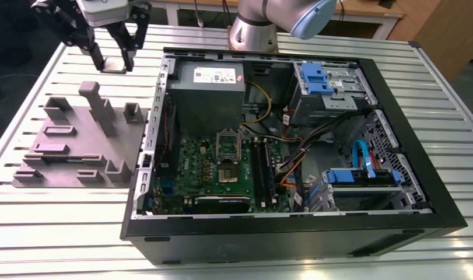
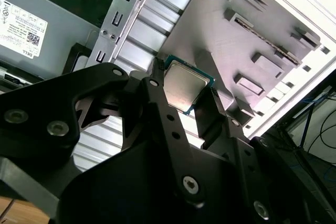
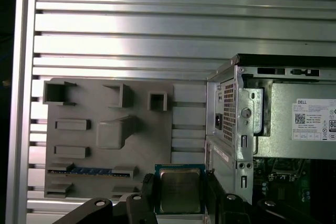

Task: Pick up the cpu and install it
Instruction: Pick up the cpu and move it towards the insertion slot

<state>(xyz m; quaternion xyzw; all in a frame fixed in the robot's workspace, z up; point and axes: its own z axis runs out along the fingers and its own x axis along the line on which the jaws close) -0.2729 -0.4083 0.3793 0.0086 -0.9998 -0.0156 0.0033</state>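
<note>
Pickup looks done: my black gripper (image 1: 114, 58) clamps the small square silver-topped cpu (image 2: 186, 83), apparently clear of the grey holder block (image 1: 73, 146) beneath; not yet installed.

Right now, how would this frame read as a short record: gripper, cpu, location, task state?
gripper: gripper shut on the cpu, raised above the slatted table
cpu: cpu held by its edges, metal top visible in both wrist views
location: near the grey fixture tray, outside the open computer case, on the exterior view's left of it
task state: cpu picked up, not installed on the motherboard
</note>
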